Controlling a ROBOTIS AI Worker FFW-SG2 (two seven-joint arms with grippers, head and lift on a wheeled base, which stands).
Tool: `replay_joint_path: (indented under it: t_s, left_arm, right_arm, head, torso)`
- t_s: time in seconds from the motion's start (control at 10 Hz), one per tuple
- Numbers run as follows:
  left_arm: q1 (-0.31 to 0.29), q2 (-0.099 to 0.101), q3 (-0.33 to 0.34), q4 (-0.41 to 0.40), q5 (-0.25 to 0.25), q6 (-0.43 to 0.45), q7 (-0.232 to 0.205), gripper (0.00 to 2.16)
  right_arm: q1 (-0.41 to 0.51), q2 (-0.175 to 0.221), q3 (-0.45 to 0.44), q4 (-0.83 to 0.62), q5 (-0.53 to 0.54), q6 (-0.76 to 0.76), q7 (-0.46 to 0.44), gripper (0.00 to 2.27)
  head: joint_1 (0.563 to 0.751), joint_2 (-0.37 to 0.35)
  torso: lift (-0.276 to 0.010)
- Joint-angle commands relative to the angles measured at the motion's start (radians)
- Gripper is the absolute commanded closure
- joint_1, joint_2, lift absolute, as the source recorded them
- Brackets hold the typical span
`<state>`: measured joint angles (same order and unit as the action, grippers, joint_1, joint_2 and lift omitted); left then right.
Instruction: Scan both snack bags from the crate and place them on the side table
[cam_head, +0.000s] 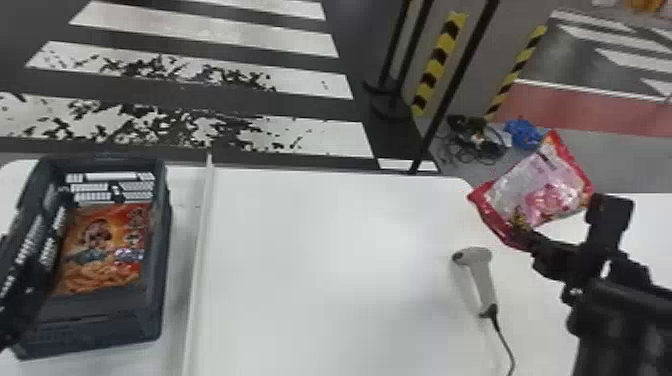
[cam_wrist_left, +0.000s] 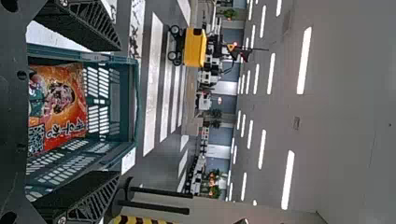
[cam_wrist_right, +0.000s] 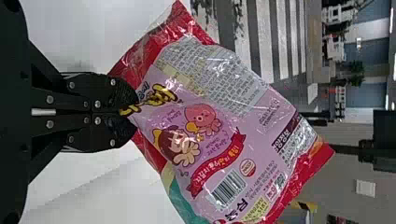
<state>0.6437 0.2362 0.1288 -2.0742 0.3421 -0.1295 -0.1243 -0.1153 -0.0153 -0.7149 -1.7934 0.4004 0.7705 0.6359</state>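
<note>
"What's nearest?"

"The left jaws (cam_head: 25, 295), at the crate (cam_head: 162, 250). The left wrist view shows them parted, nothing between."

"And inside the crate?"

"The orange snack bag (cam_head: 105, 250). The head view looks down on its front; the left wrist view adds the slotted wall beyond it. The crate stands left of a raised white strip (cam_head: 201, 240)."

"Over on the right?"

"A grey scanner (cam_head: 482, 285) lies on the white bench (cam_head: 320, 260), cord trailing nearer. Beside it, the right jaws (cam_head: 522, 232) are clenched on an edge of the pink snack bag (cam_head: 545, 185), which is tilted, up above the bench. The right wrist view picks out its barcode (cam_wrist_right: 229, 188), too small to make out from the head."

"Farther off?"

"Striped floor (cam_head: 200, 30), cables (cam_head: 475, 142) and a blue bundle (cam_head: 522, 132). The left wrist view adds a yellow cart (cam_wrist_left: 195, 46) and ceiling lights (cam_wrist_left: 304, 60)."
</note>
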Motion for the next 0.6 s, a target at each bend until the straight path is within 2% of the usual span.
replay_joint_path:
  t_s: [0.0, 0.2, 0.5]
  left_arm:
    - [-0.001, 0.0, 0.002, 0.0, 0.0, 0.0, 0.0, 0.05]
    - [-0.001, 0.0, 0.006, 0.0, 0.0, 0.003, 0.0, 0.05]
    - [-0.001, 0.0, 0.006, 0.003, 0.0, 0.003, 0.0, 0.05]
  right_arm:
    - [-0.012, -0.006, -0.024, 0.061, 0.003, -0.05, -0.079, 2.23]
    - [-0.017, -0.032, -0.024, 0.164, 0.014, -0.093, -0.24, 2.23]
    - [-0.058, -0.077, -0.031, 0.35, 0.024, -0.207, -0.41, 2.22]
  head:
    - [0.695, -0.305]
    - [0.695, -0.35]
    - [0.695, -0.35]
  torso:
    - [-0.098]
    - [-0.098]
    - [-0.098]
